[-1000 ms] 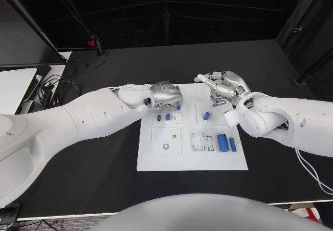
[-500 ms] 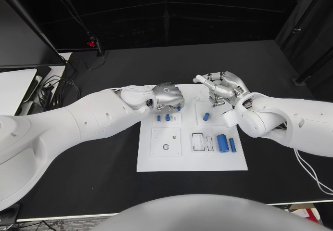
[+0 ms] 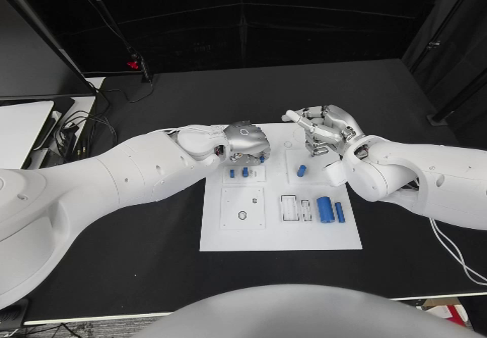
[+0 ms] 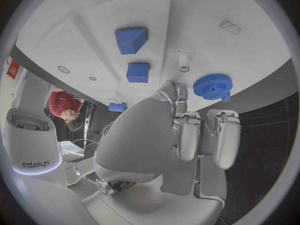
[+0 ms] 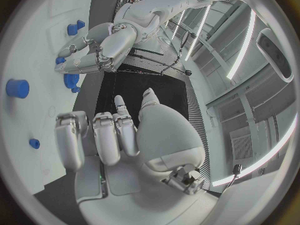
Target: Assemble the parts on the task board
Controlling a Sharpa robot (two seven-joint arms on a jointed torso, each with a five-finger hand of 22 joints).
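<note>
Blue gear [image 4: 212, 86] beside left hand [image 3: 243, 140] curled fingers | right hand [image 3: 323, 127] fingers curled, empty

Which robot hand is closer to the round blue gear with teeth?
Left. The left hand has fingertips right beside the blue toothed gear at the white task board's far edge. The right hand hovers further along that edge.
</note>
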